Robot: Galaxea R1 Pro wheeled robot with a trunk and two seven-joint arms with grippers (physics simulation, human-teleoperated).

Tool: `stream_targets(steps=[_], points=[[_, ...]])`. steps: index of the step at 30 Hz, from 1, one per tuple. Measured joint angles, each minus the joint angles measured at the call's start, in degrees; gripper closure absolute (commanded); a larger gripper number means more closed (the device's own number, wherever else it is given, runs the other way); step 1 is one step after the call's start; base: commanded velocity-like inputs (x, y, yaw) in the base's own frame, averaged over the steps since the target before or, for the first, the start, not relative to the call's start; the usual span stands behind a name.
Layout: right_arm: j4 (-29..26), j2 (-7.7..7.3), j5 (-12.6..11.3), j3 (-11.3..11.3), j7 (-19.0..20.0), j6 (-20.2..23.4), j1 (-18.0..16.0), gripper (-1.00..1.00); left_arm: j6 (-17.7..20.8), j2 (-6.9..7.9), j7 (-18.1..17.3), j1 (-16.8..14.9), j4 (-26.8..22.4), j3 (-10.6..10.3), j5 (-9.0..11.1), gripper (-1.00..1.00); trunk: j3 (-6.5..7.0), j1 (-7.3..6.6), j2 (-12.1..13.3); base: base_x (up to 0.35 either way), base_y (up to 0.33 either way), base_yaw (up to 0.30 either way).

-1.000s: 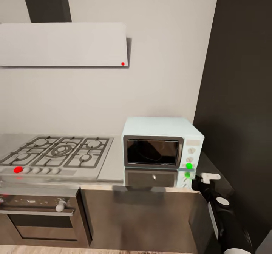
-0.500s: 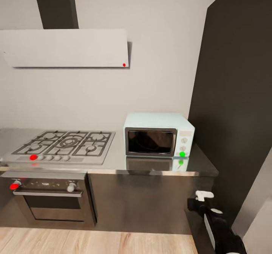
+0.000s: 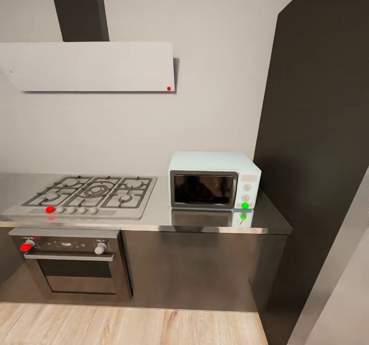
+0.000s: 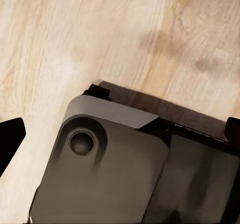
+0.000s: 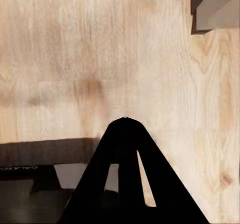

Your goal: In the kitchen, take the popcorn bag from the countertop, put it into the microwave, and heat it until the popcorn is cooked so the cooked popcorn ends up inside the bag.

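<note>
Microwave (image 3: 214,180) on countertop (image 3: 159,221), door shut.

microwave (image 3: 214,181) on countertop (image 3: 266,222) – right of hob (image 3: 89,194) | oven (image 3: 72,265) below hob

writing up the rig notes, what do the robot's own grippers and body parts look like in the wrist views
In the right wrist view the right gripper is matte black, its two fingers tapering together into a pointed wedge. In the left wrist view a black fingertip shows at both the left and right edge, either side of a grey rounded panel with a round recessed dimple, part of the robot's body. No cables, but white lettering on the body's black edge.
</note>
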Motion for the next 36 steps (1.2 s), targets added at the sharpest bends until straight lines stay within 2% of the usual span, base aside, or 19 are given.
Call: stream_targets(steps=[2, 3, 6, 9, 12, 14, 15, 17, 19, 24, 25, 26, 28, 31, 34, 36], points=[[0.1, 0.43, 1.4, 0.0, -0.6, -0.9, 8.0, 1.00, 0.2, 2.54, -0.1, 0.0, 0.0, 0.0, -0.1, -1.00, 0.00, 0.00, 0.0, 0.000, 0.000, 0.000], [0.2, 0.47, 2.2, -0.1, -1.6, -1.0, 7.7, 1.00, 0.4, 3.51, -0.1, 0.0, 0.0, -0.1, -0.2, -1.00, 0.01, 0.00, 0.0, 0.000, 0.000, 0.000], [0.2, 0.54, 3.1, -0.1, -2.5, -1.2, 8.5, 1.00, 0.7, 4.94, -0.4, 0.0, -0.1, -0.1, -0.3, -1.00, 0.01, 0.00, 0.0, 0.000, 0.000, 0.000], [0.2, 0.65, 3.3, -0.1, -2.7, -2.3, 9.9, 1.00, 0.7, 5.67, -1.8, 0.0, -0.1, -0.1, -0.2, -1.00, 0.01, 0.00, 0.0, 0.000, 0.000, 0.000], [0.3, 0.64, 3.1, -0.3, -2.8, -5.8, 10.8, 1.00, 0.7, 6.03, -2.4, 0.0, -0.1, -0.1, -0.1, -1.00, 0.01, 0.00, 0.0, 0.000, 0.000, 0.000], [0.3, 0.81, 3.2, -0.3, -2.8, -7.2, 12.2, 1.00, 0.6, 7.32, -2.5, 0.0, -0.1, 0.0, 0.0, -1.00, 0.01, 0.00, 0.0, 0.000, 0.000, 0.000], [0.3, 1.54, 3.5, -0.2, -2.8, -8.0, 13.4, 1.00, 0.6, 8.67, -2.7, 0.0, -0.1, 0.2, 0.2, -1.00, 0.01, 0.00, 0.0, 0.000, 0.000, 0.000], [0.2, 2.33, 3.7, -0.2, -2.8, -8.7, 14.1, 1.00, 0.6, 9.60, -2.9, 0.0, -0.2, 0.5, 1.4, -1.00, 0.01, 0.00, 0.0, 0.000, 0.000, 0.000], [0.2, 2.61, 3.9, -0.2, -2.8, -8.9, 14.3, 1.00, 0.3, 9.78, -3.0, 0.0, -0.3, 0.6, 2.4, -1.00, 0.01, 0.00, 0.0, 0.000, 0.000, 0.000], [0.2, 2.82, 4.8, -0.2, -2.9, -9.0, 14.4, 1.00, 0.2, 8.82, -3.4, 0.0, -0.4, 0.3, 2.1, -1.00, 0.01, 0.00, 0.0, 0.000, 0.000, 0.000], [0.1, 6.24, 17.1, -2.0, -11.9, -9.1, 14.4, 1.00, -0.1, 8.80, -2.3, 0.0, -0.5, 5.5, 1.3, -1.00, 0.02, 0.00, 0.0, 0.000, 0.000, 0.000], [0.1, 6.80, 18.1, -1.8, -12.3, -9.0, 14.4, 1.00, -0.1, 8.80, -2.3, 0.0, -0.5, 5.6, 1.3, -1.00, 0.01, 0.00, 0.0, 0.000, 0.000, 0.000], [0.1, 6.49, 18.2, -1.8, -12.3, -8.9, 14.4, 1.00, -0.1, 8.80, -2.3, 0.0, -0.5, 5.6, 1.3, -1.00, 0.01, 0.00, 0.0, 0.000, 0.000, 0.000], [0.1, 7.15, 18.1, -1.9, -12.3, -8.9, 14.4, 1.00, -0.1, 8.80, -2.3, 0.0, -0.5, 5.6, 1.3, -1.00, 0.01, 0.00, 0.0, 0.000, 0.000, 0.000], [0.1, 6.69, 18.0, -1.7, -12.3, -8.9, 14.4, 1.00, -0.1, 8.80, -2.3, 0.0, -0.5, 5.6, 1.3, -1.00, 0.01, 0.00, 0.0, 0.000, 0.000, 0.000], [0.1, 6.89, 18.1, -1.8, -12.3, -8.9, 14.4, 1.00, -0.1, 8.80, -2.3, 0.0, -0.5, 5.6, 1.3, -1.00, 0.01, 0.00, 0.0, 0.000, 0.000, 0.000]])
